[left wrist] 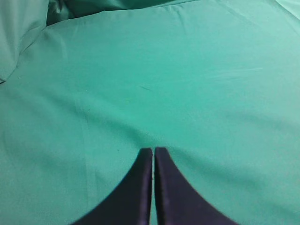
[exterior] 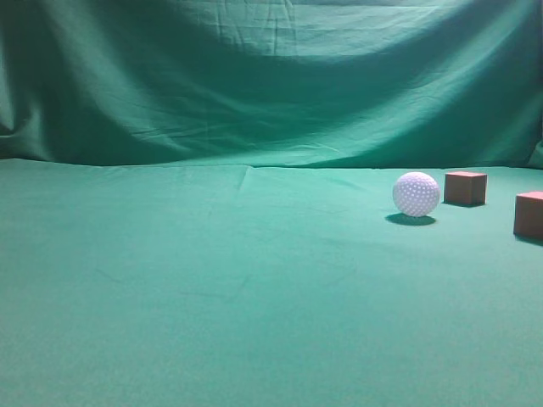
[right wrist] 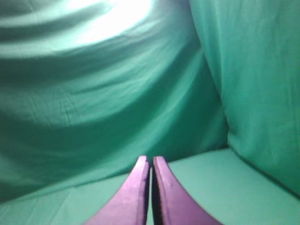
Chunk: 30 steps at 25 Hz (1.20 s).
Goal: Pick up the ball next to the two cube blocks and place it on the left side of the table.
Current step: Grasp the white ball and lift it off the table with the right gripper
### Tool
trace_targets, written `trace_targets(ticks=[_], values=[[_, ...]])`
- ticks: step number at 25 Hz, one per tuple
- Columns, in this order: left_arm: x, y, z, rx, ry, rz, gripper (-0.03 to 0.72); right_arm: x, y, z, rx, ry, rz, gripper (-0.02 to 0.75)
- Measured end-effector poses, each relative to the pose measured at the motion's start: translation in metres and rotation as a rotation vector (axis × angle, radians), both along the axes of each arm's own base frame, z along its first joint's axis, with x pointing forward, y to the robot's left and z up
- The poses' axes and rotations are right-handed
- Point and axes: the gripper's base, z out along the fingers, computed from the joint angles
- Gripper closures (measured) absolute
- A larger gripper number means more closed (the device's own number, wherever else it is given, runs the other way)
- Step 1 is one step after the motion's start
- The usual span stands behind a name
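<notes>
In the exterior view the white dimpled ball [exterior: 417, 194] rests on the green table [exterior: 212, 288] at the right. One reddish-brown cube [exterior: 466, 187] stands just right of it and slightly behind. The second cube [exterior: 529, 214] stands nearer, cut by the right edge. Neither gripper shows in the exterior view. In the left wrist view my left gripper [left wrist: 153, 151] is shut and empty above bare green cloth. In the right wrist view my right gripper [right wrist: 151, 160] is shut and empty, facing the green backdrop. Ball and cubes are out of both wrist views.
A wrinkled green cloth backdrop [exterior: 271, 76] hangs behind the table. In the right wrist view the backdrop [right wrist: 93, 93] folds into a corner with a side cloth [right wrist: 253, 70].
</notes>
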Motion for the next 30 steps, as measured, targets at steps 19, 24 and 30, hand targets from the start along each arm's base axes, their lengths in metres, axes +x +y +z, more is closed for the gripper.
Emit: trace_targets(ticks=[19,24,30], values=[[0.000,0.000,0.000,0.000,0.000,0.000,0.688,0.122,0.072,0.076,-0.386,0.698,0.559,0.738],[0.000,0.000,0.000,0.000,0.000,0.000,0.688,0.172,0.107,0.058,-0.448,0.830,0.653,0.738],[0.000,0.000,0.000,0.000,0.000,0.000,0.688,0.228,0.129,0.018,-0.488,0.959,0.676,0.503]])
